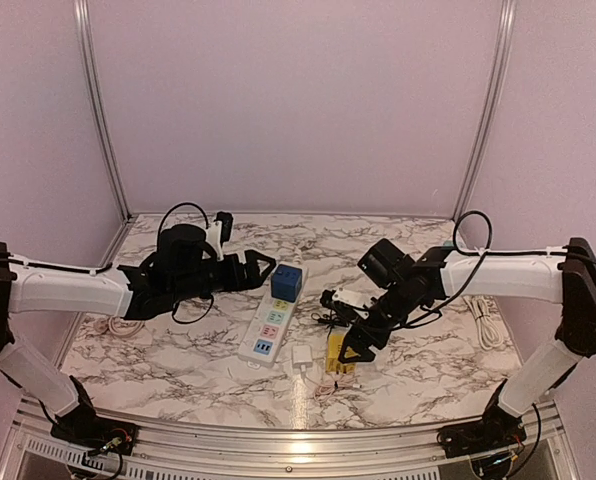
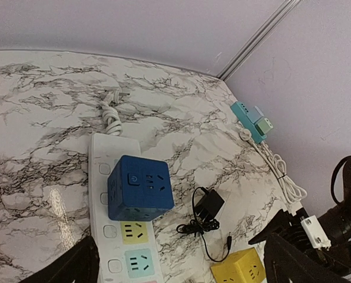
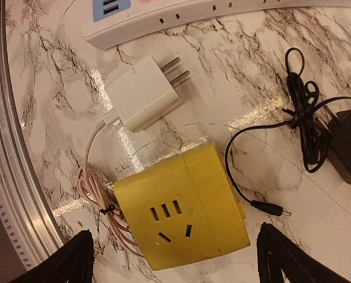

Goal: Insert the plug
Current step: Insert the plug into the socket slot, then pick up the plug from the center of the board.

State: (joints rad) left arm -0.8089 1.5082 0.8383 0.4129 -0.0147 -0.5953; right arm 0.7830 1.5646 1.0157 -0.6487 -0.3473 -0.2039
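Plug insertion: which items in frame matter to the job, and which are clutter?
Job (likely): white plug; power strip; yellow cube socket; right gripper, open above that cube.
Clutter: blue cube on the strip; black adapter; teal adapter; white cable.

Top view overlooks table (image 1: 178, 370) — both wrist views, closer, share yellow cube (image 3: 181, 206).

White links (image 1: 68, 290), black joints (image 1: 183, 250), looping black cables (image 1: 182, 205).
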